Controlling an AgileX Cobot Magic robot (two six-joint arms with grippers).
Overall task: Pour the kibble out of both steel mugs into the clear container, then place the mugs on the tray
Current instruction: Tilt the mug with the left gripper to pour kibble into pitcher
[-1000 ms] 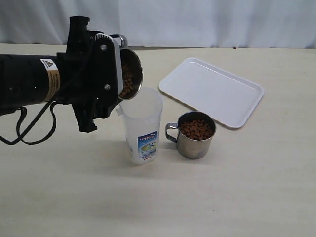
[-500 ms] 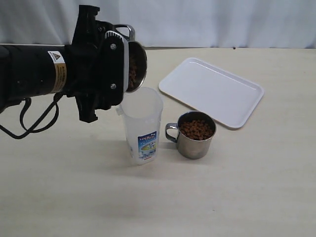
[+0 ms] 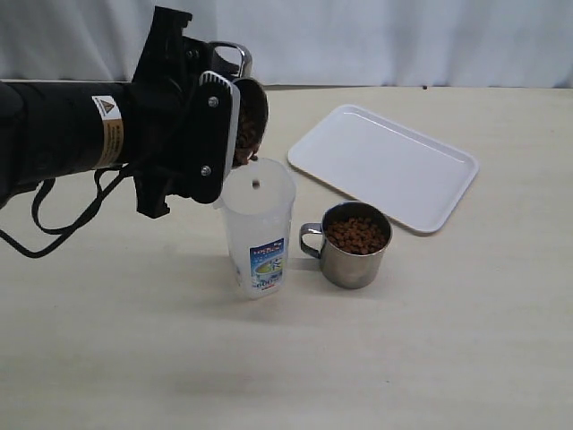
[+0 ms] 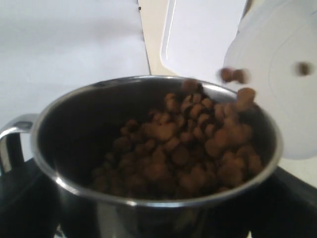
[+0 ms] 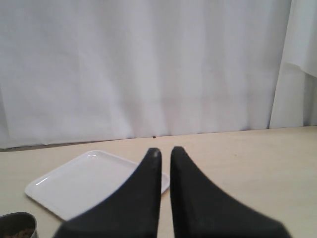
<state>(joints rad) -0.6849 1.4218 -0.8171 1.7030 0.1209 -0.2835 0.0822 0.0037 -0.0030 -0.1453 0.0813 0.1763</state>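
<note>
My left gripper (image 3: 226,125) is shut on a steel mug (image 3: 252,115), held tipped on its side over the mouth of the clear container (image 3: 260,228). Kibble (image 4: 188,148) has slid to the mug's lip, and a few pellets (image 4: 233,74) are falling towards the container's opening (image 4: 282,74); one pellet (image 3: 256,184) shows inside it. The other steel mug (image 3: 352,260) stands upright just right of the container, full of kibble (image 3: 356,234). The white tray (image 3: 385,166) lies empty behind it. My right gripper (image 5: 165,151) is shut on nothing, above the table, facing the tray (image 5: 84,181).
The left arm's black body (image 3: 63,134) and its cable (image 3: 54,224) reach in from the left above the table. A white curtain (image 5: 148,64) closes off the far edge. The right arm is outside the exterior view.
The left gripper has tipped the mug further and shifted slightly up and right over the container. Kibble that stayed in the mug before is now spilling out.
</note>
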